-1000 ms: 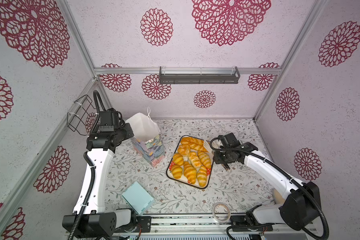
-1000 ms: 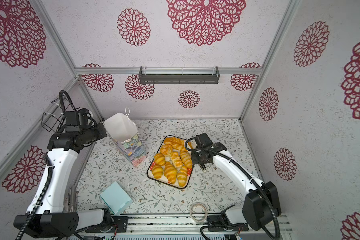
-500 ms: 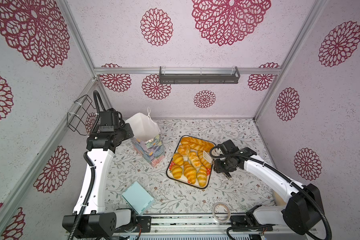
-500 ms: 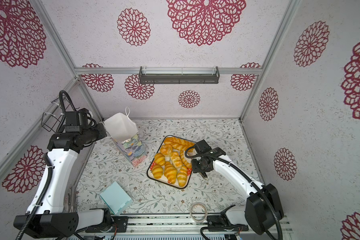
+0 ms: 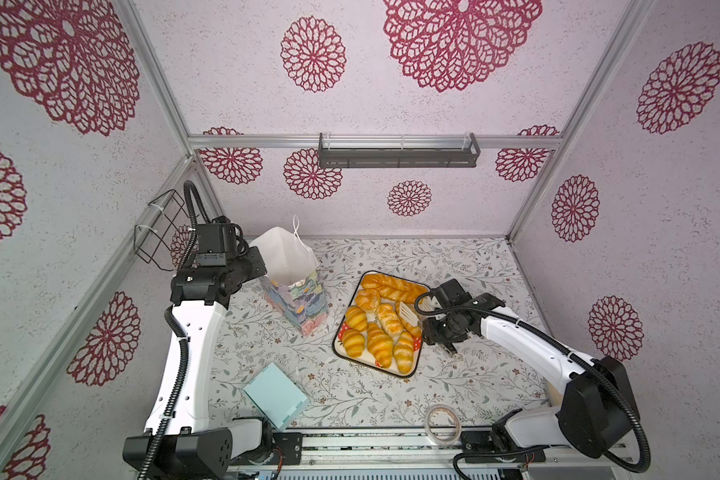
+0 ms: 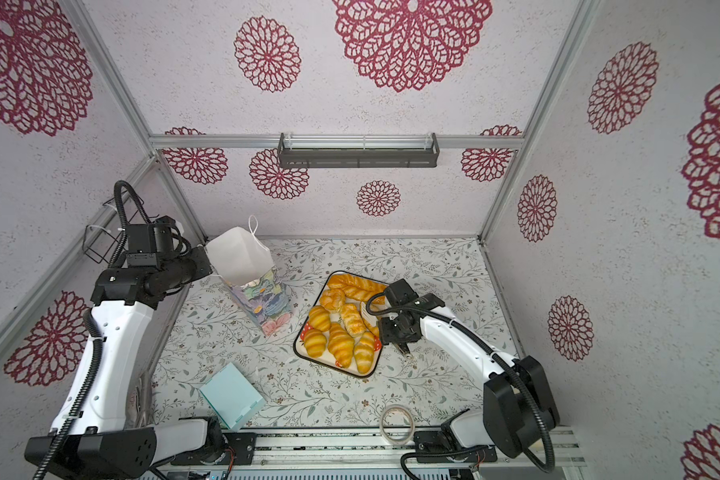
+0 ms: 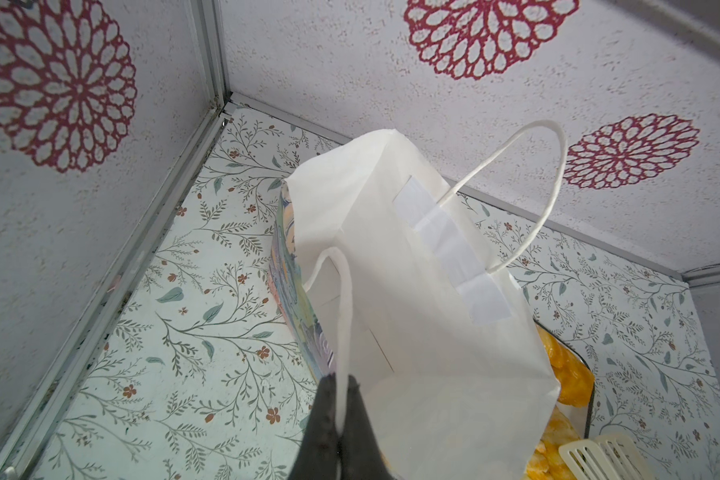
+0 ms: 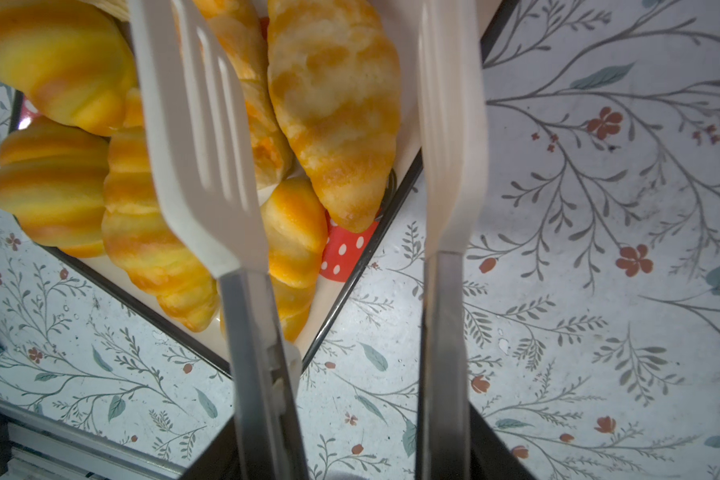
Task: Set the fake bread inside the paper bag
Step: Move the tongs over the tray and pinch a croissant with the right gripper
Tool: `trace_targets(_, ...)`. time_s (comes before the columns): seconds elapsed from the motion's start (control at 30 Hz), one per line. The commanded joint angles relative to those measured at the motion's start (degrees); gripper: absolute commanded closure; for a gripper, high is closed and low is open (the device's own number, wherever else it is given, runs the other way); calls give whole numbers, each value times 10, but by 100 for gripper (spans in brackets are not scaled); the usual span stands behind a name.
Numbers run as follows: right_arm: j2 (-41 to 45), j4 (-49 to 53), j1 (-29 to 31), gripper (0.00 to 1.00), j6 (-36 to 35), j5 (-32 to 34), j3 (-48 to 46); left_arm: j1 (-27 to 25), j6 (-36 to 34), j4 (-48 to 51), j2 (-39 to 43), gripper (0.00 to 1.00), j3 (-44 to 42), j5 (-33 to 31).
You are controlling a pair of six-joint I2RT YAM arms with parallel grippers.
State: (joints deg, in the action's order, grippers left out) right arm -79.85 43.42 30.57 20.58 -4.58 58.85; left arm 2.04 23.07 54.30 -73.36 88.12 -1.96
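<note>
The paper bag [image 5: 285, 262] [image 6: 242, 259] stands open at the back left, white inside and flowered outside. My left gripper [image 7: 341, 390] [image 5: 255, 259] is shut on its near cord handle [image 7: 344, 316]. The fake bread [image 5: 377, 328] [image 6: 341, 328], several striped croissants and a long loaf [image 5: 393, 286], lies on a tray [image 5: 375, 365]. My right gripper [image 8: 350, 461] [image 5: 429, 328] grips white-tipped tongs [image 8: 200, 145] at the tray's right side. The blades are spread. One croissant [image 8: 333, 104] lies between them, apparently untouched.
A light blue box [image 5: 276, 395] sits front left and a tape roll [image 5: 443, 424] front right. A wire basket [image 5: 159, 230] hangs on the left wall and a dark shelf [image 5: 398, 151] on the back wall.
The right arm has come a little toward the front along the tray's right side, and the tongs' blades have spread wider. The left arm and bag have not moved.
</note>
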Motion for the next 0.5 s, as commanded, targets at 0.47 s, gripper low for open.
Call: trace_targets(0.47, -33, -41, 1, 42, 0, -1, -19, 5, -7, -5, 11, 100, -6, -2)
